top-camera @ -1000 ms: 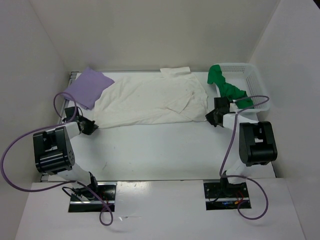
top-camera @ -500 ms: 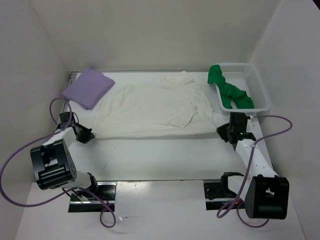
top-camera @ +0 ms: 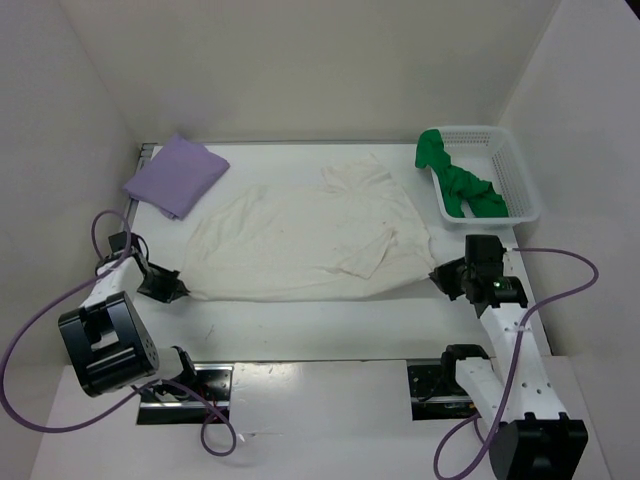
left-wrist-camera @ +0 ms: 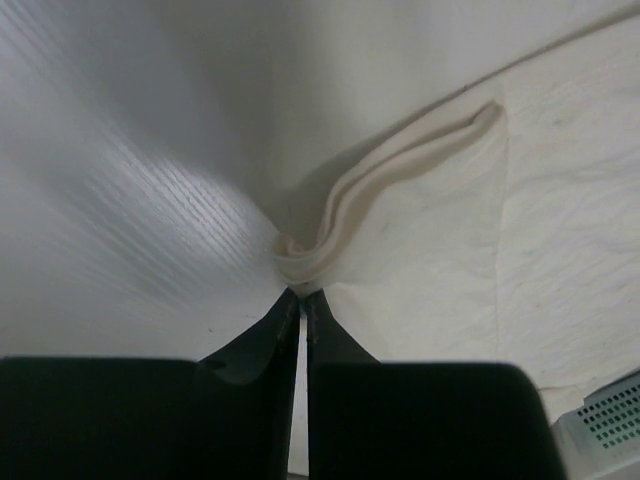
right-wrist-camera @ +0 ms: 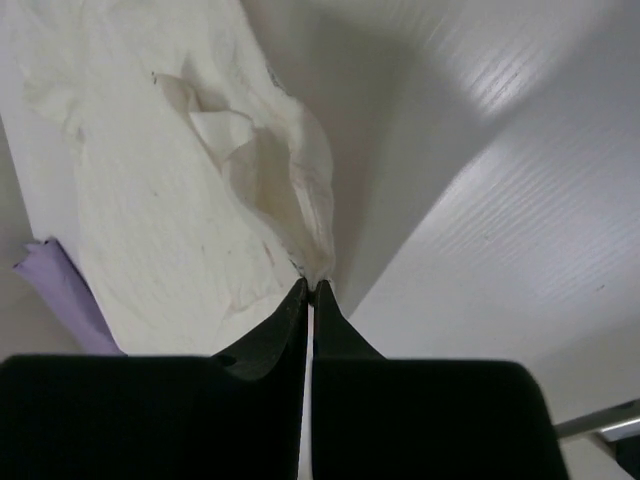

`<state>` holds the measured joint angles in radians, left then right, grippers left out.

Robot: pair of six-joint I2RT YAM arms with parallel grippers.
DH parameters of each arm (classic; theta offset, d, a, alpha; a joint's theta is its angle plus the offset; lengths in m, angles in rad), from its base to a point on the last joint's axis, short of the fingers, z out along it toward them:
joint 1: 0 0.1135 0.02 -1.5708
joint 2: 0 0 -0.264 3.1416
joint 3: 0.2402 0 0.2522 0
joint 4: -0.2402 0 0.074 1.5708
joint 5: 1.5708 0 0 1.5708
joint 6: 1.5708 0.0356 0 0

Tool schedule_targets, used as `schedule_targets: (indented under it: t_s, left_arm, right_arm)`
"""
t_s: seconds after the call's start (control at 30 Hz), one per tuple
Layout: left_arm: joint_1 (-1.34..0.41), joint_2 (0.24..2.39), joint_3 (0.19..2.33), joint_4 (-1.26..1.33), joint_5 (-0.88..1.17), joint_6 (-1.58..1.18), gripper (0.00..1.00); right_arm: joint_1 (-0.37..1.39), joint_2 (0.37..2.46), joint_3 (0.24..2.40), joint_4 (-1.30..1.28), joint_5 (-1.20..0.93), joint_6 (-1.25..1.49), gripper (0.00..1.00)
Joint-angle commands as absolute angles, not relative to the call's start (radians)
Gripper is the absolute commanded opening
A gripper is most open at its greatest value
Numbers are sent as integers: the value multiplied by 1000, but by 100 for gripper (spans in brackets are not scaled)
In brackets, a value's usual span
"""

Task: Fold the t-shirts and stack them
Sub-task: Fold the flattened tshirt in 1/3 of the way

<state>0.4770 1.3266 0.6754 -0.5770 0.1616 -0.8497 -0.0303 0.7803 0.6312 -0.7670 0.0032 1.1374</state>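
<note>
The white t-shirt [top-camera: 300, 240] lies spread across the middle of the table, stretched between both grippers. My left gripper [top-camera: 178, 290] is shut on its near left corner, where the cloth [left-wrist-camera: 300, 262] bunches at the fingertips. At the near right corner my right gripper [top-camera: 437, 276] is shut on the hem [right-wrist-camera: 318, 262]. The lavender t-shirt [top-camera: 176, 175] rests folded at the back left. The green t-shirt [top-camera: 458, 180] hangs over the edge of the white mesh basket [top-camera: 510, 170].
The basket stands at the back right corner beside the right wall. White walls close in the table on three sides. Purple cables loop from both arms near the table's front corners.
Both grippers have pulled the white t-shirt's near edge toward the front and outward. The shirt now lies flatter and wider, and both arms have swung back toward their bases.
</note>
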Motion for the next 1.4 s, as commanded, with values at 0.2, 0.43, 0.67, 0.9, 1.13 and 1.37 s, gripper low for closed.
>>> schedule_targets:
  t_s: [0.2,0.43,0.67,0.9,1.13,1.37]
  left_arm:
    - [485,1276,782,-673,192,-826,72]
    - [428,1267,899,-557,141,-793,69]
    - [223,1385,989,-240,-7,-775,29]
    - [112,1675,1201,-155,-2,-692,62]
    - [68,1936,1327,-198,14,-589,64]
    - [18,1873,1267,-176,38,-604,21]
  right_arm:
    - [-25,755,851,-929,44,1092,39]
    - [17,857,840,-716,-55,980,15]
    - [130,1083,778,-435,-227,850,0]
    - [238,1295,865,-376,-255,718,1]
    - [256,1249,847,-324,-265,724,3]
    - [256,1230,798,-324,-288,715,5]
